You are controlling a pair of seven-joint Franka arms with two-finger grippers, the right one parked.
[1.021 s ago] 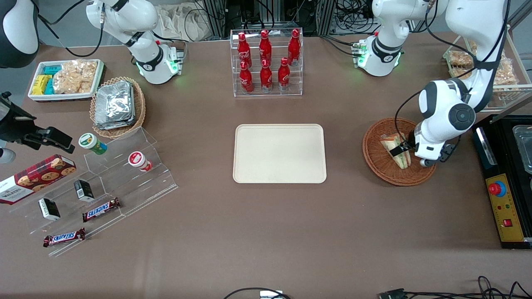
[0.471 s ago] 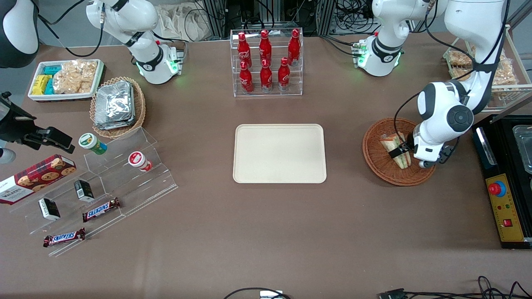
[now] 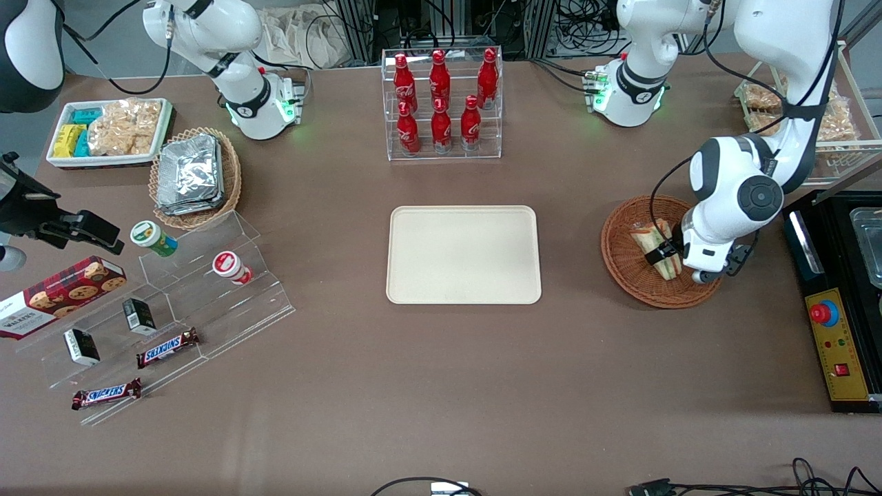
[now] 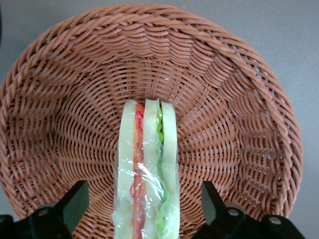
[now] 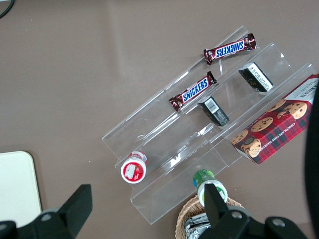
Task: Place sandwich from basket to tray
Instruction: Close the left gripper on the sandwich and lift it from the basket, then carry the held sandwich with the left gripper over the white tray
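- gripper (image 4: 144, 209) above the basket (image 3: 623, 265), jaws open, one finger either side of the sandwich (image 4: 145, 169) (gaps visible both sides)
- sandwich stands on edge in basket
- tray (image 3: 463, 255) mid-table, well apart

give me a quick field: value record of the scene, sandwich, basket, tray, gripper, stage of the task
sandwich: wrapped wedge standing on edge in the basket, below the fingers
basket: reddish-brown wicker, toward the working arm's end of the table
tray: cream-beige, mid-table, nothing on it
gripper: left gripper above the basket, open, one finger on each side of the sandwich, gaps showing on both sides
stage: sandwich not yet gripped or lifted; likely next is lowering to it
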